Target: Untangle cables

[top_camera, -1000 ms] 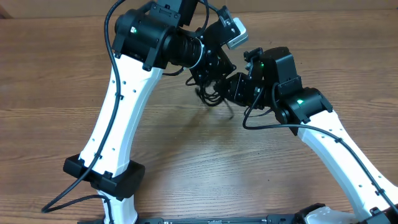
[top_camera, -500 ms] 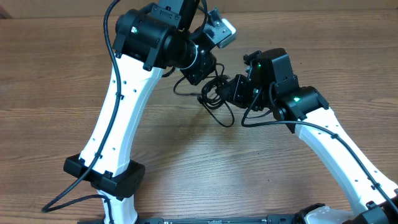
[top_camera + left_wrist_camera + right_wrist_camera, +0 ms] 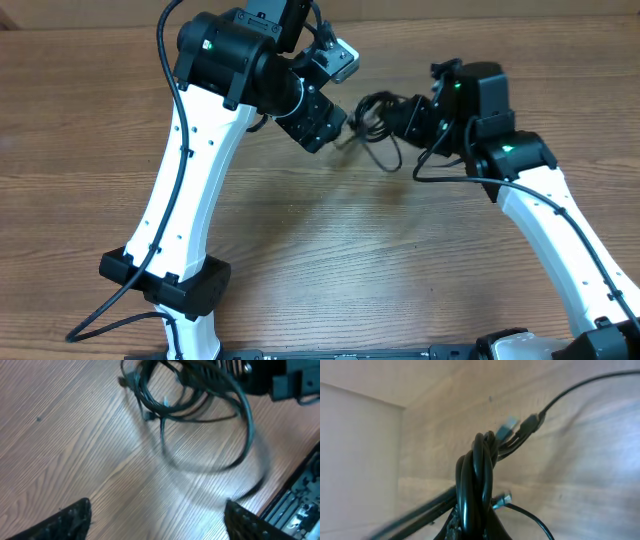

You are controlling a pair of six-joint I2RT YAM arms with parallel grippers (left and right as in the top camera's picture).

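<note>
The cables (image 3: 375, 118) are a tangled bunch of thin black cords held well above the table's far middle. My right gripper (image 3: 400, 115) is shut on the bunch; in the right wrist view the cords (image 3: 479, 470) rise as a tight loop from between its fingers (image 3: 477, 520). Silver plug ends (image 3: 509, 424) stick out beyond the loop. My left gripper (image 3: 338, 128) is just left of the bunch, apart from it. It stands open, fingertips (image 3: 70, 519) wide with bare wood between them. Loose loops (image 3: 200, 415) hang ahead of it.
The wooden table (image 3: 330, 250) spreads out in front of both arms. The left arm's white link (image 3: 185, 170) and base (image 3: 165, 280) stand at the left, the right arm's link (image 3: 560, 240) at the right. A thick arm wire (image 3: 445, 175) hangs under the right wrist.
My left gripper has opened, let go of the cords and drawn back to the left. My right gripper has carried the bunch to the right and farther back.
</note>
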